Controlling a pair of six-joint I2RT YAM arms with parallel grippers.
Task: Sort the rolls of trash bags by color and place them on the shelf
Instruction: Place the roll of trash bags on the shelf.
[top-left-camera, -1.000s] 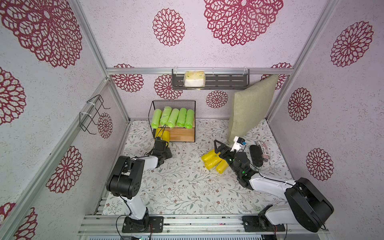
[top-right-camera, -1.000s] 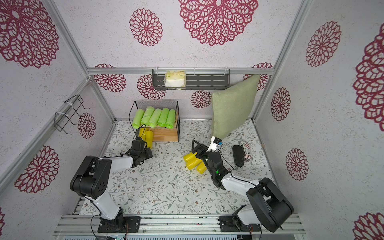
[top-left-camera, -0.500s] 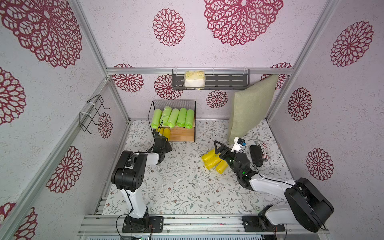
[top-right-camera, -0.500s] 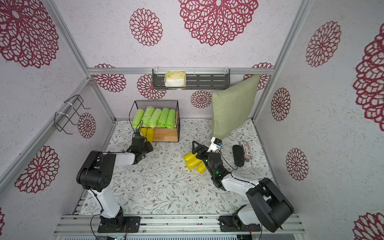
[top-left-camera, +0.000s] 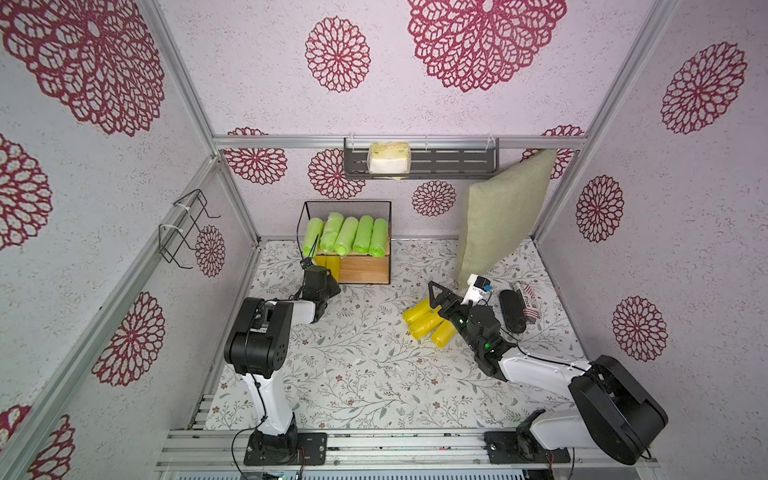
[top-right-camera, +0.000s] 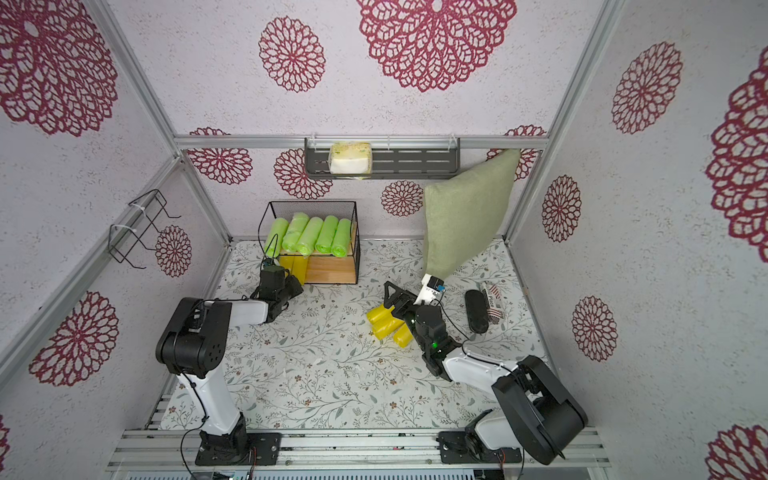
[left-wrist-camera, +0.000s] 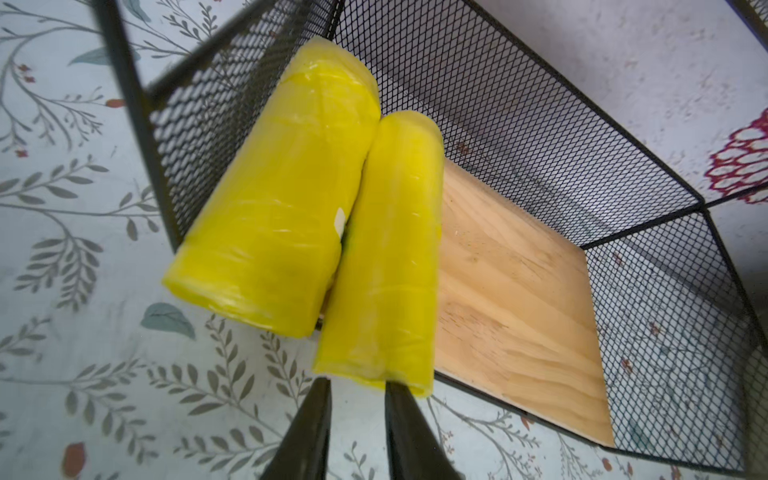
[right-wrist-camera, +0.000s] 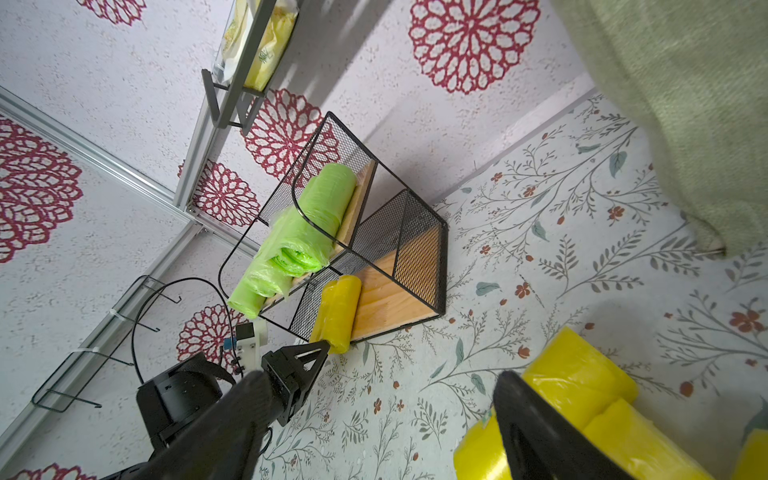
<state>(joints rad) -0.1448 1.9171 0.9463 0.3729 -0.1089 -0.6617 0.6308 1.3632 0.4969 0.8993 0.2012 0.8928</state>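
2 yellow rolls lie side by side on the lower board of the shelf, long axes front-to-back. Low and outstretched, the left tool is barely parted, pinching nothing; the right tool is spread.

Glossy plastic rolls, matt wire-mesh shelf, bare wooden board, seemingly cloth pillow

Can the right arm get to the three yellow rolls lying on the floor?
Probably yes: the right end effector hangs open right at the three yellow rolls, and nothing stands between them.
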